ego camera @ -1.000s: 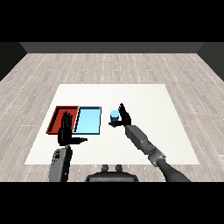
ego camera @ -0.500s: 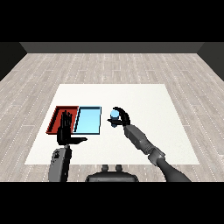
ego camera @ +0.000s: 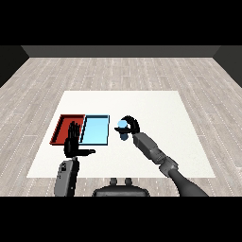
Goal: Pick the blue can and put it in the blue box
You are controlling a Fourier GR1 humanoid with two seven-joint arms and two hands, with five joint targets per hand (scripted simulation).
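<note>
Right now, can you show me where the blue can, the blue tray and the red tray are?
blue can (ego camera: pixel 123 130): head view, on its side, between the right hand's curled fingers.
blue tray (ego camera: pixel 95 131): head view, on its bare floor.
red tray (ego camera: pixel 64 126): head view, on its bare floor, above the left hand.

The place looks like a bare test room set up for robot handling trials, not a home or a shop. A plain white table (ego camera: pixel 156 113) stands alone on a floor of pale grey wood-look planks (ego camera: pixel 118 71), and a dark wall (ego camera: pixel 118 51) closes the far side. No furniture, shelves or tools show around it. Past the raised fingers of the left hand (ego camera: pixel 72 144) lie only two shallow trays side by side, the red tray (ego camera: pixel 59 126) and the light blue tray (ego camera: pixel 94 130). Just left of the right hand's (ego camera: pixel 132 125) curled fingers sits a single blue can (ego camera: pixel 123 129). Such a sparse, ordered layout suits a lab bench
</note>
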